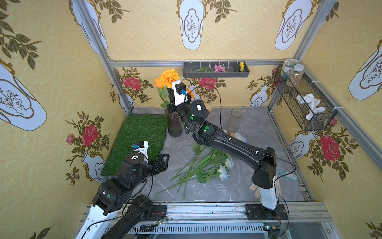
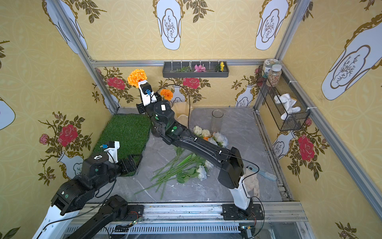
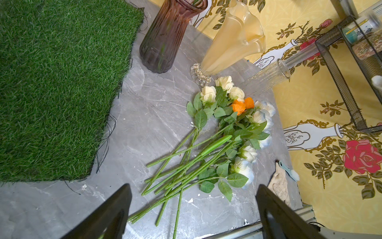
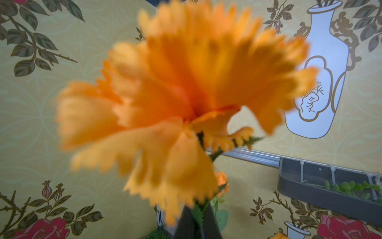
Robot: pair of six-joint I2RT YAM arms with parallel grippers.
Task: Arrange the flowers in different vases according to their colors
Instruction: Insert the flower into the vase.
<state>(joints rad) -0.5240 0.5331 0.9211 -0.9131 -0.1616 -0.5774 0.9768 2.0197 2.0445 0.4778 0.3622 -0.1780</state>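
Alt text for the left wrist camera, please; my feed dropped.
Long-stemmed cream, blue-tinted white and orange flowers lie heaped on the grey table beyond the open left gripper. Past them stand a purple ribbed vase, a cream ruffled vase and a clear glass cylinder.

The grey marble tabletop (image 1: 206,190) carried a green grass mat (image 1: 138,140) on its left, a dark purple ribbed vase (image 3: 165,39) just beside the mat, a cream ruffled vase (image 3: 229,41) and a clear glass cylinder (image 1: 235,121) upright towards the back, a loose heap of long-stemmed flowers (image 3: 215,143) lying mid-table, and a pale blue brush (image 2: 266,174) near the right edge.
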